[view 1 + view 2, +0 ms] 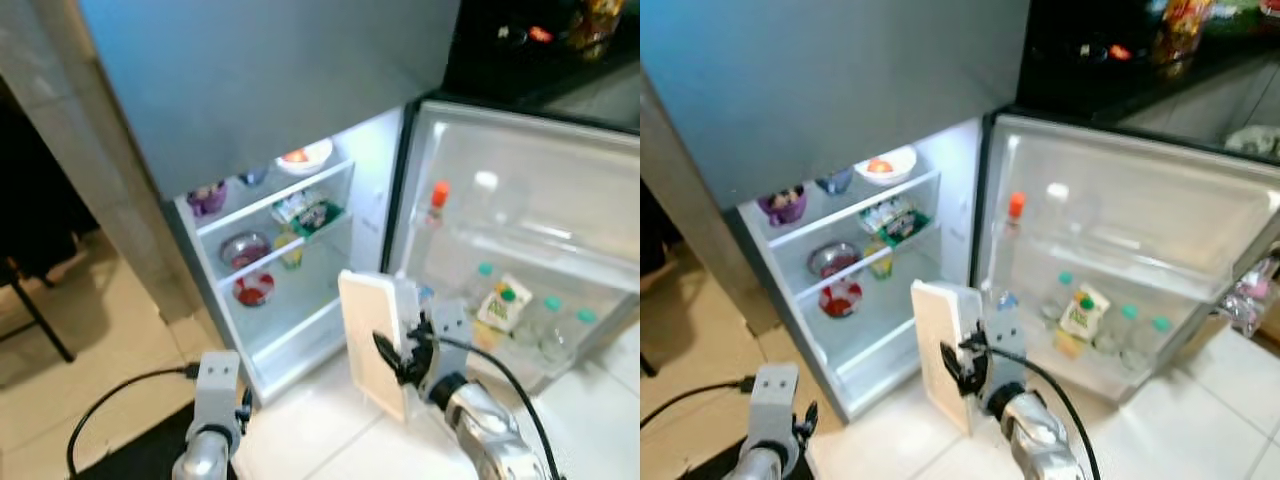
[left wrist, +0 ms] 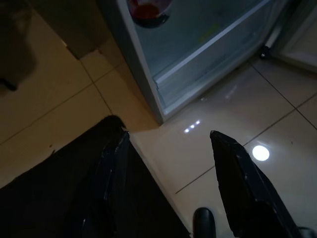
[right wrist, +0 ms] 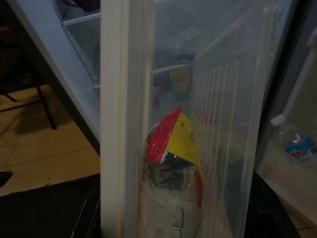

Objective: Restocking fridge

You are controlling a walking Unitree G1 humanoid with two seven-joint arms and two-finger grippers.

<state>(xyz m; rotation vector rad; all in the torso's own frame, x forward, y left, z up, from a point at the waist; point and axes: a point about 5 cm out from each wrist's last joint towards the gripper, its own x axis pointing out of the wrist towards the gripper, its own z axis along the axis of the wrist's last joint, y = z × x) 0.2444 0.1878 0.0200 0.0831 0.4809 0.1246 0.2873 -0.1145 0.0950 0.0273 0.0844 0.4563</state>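
My left gripper (image 2: 168,168) hangs low on the left, over the floor tiles and the edge of a black mat (image 2: 59,198). Its two black fingers (image 2: 114,163) are spread apart and grasp nothing. I think it waits there so it does not get in the way.

Next comes the fridge (image 1: 290,250), with its door (image 1: 520,230) swung wide to the right. It has to stand wide so I can reach in. On the top shelf I see a purple cup (image 1: 207,197) and a white bowl (image 1: 305,156) with something orange in it. Lower down sit a round metal bowl (image 1: 244,248), some green packs (image 1: 310,212) and a red and white tub (image 1: 253,289). The bottom part (image 1: 300,330) looks bare, so I think there is room to put something there.

In the middle, just in front of the fridge, my right gripper (image 1: 395,360) holds up a clear plastic box (image 1: 372,335). The box stands on its end, tall and thin. From my right wrist I can see a red and yellow packet (image 3: 173,148) inside it. My fingers look clenched on the side of the box, since it stays up off the floor. I hold it on end, I think, so it can slide in between the shelves.

On the right, the door rack holds a bottle with an orange cap (image 1: 437,200), a small carton (image 1: 503,305) and bottles with green caps (image 1: 552,320). They stand up straight so they do not tip when the door moves.
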